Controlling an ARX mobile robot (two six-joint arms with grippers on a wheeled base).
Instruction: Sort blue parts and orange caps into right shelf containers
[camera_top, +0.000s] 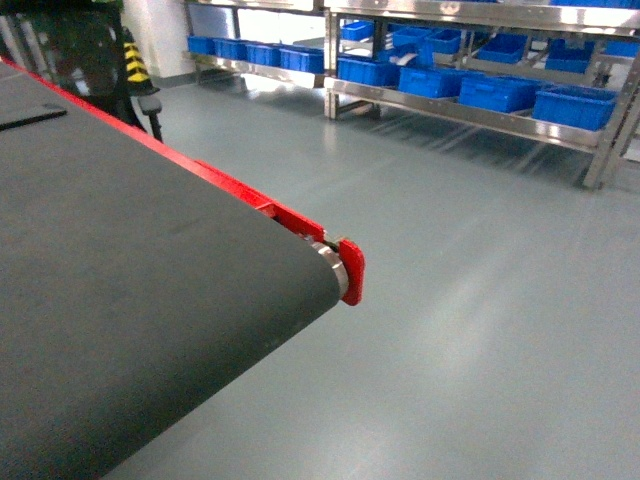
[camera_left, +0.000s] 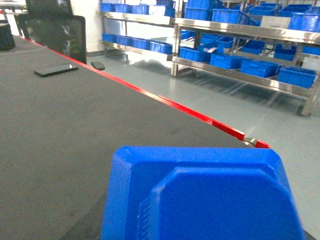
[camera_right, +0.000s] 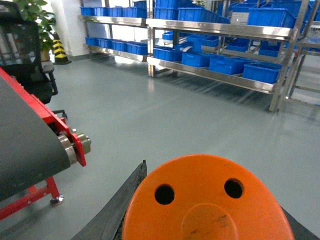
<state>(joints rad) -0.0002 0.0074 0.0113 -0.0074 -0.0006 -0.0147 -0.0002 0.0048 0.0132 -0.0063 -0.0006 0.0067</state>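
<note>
A blue part with a stepped, angular face fills the bottom of the left wrist view, held above the dark belt. My left gripper is hidden behind the part except for a dark finger edge at its lower left. An orange cap with two round holes fills the bottom of the right wrist view, with my right gripper shut on it and a dark finger at its left side. The right shelf containers, bright-blue crates, sit on steel shelves across the floor. Neither gripper shows in the head view.
The dark conveyor belt with a red side rail ends at a roller. Grey floor lies between it and the shelves. A black phone lies on the belt. A black chair stands behind.
</note>
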